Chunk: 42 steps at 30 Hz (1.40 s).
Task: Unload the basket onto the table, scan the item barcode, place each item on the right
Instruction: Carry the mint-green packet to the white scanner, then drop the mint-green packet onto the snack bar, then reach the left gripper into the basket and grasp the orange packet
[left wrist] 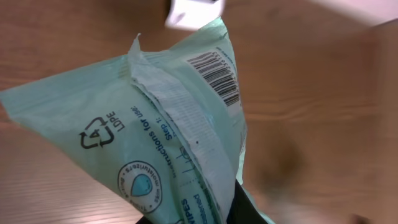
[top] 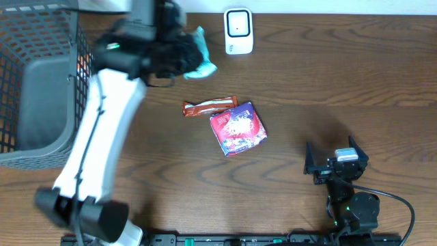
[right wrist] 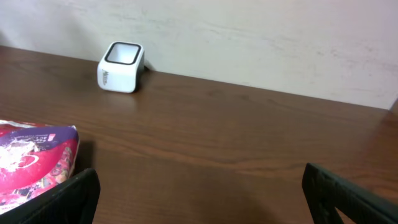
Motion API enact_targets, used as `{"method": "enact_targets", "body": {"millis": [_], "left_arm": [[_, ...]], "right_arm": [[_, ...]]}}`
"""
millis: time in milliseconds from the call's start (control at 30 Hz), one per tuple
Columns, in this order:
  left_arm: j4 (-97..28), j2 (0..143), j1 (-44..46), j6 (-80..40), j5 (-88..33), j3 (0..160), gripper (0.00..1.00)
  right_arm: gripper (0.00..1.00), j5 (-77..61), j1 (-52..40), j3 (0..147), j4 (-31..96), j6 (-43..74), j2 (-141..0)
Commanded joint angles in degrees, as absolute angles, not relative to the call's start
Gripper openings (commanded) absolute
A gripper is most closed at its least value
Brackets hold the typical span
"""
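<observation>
My left gripper (top: 179, 55) is shut on a pale green wipes packet (top: 202, 61), held above the table at the back, just left of the white scanner (top: 238, 31). In the left wrist view the packet (left wrist: 155, 124) fills the frame with its printed back side up. Its barcode (left wrist: 214, 76) sits near the top edge, pointing toward the scanner (left wrist: 194, 11). The left gripper's dark finger (left wrist: 245, 205) shows only at the bottom edge. My right gripper (top: 334, 158) rests open and empty at the front right, with bare table between its fingers (right wrist: 68, 196).
A dark mesh basket (top: 41, 89) stands at the left edge. A brown candy bar (top: 209, 105) and a red-purple packet (top: 237, 128) lie mid-table, and the red-purple packet (right wrist: 31, 158) also shows left of the right gripper. The scanner (right wrist: 120, 66) stands by the back wall.
</observation>
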State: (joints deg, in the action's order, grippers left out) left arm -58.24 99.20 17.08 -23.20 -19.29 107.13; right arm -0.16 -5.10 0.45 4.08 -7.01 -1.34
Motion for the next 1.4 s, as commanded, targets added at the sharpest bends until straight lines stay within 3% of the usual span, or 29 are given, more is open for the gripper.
{"method": "enact_targets", "body": {"millis": [0, 233, 467, 533, 867, 1167, 1367], "left_arm": [[-59.13, 103.74, 20.21, -20.58, -6.11, 106.94, 0.11], [-59.99, 114.19, 21.96, -20.58, -3.16, 106.94, 0.23], [-59.51, 117.25, 20.69, -20.56, -3.16, 107.28, 0.74], [-59.79, 116.33, 19.70, -20.56, -3.16, 108.62, 0.81], [-53.84, 102.56, 7.53, -20.62, -2.17, 111.46, 0.85], [-46.50, 88.95, -16.97, -27.33, -2.09, 111.46, 0.85], [-46.76, 91.33, -28.36, -29.74, -2.11, 110.21, 0.85]], "right_arm": [[0.99, 0.36, -5.30, 0.32, 4.29, -7.79, -1.13], [0.99, 0.36, -5.30, 0.32, 4.29, -7.79, -1.13], [0.99, 0.36, -5.30, 0.32, 4.29, -7.79, -1.13], [0.99, 0.36, -5.30, 0.32, 4.29, -7.79, -1.13], [0.99, 0.36, -5.30, 0.32, 4.29, -7.79, -1.13], [0.99, 0.36, -5.30, 0.32, 4.29, -7.79, -1.13], [0.99, 0.36, -5.30, 0.32, 4.29, -7.79, -1.13]]}}
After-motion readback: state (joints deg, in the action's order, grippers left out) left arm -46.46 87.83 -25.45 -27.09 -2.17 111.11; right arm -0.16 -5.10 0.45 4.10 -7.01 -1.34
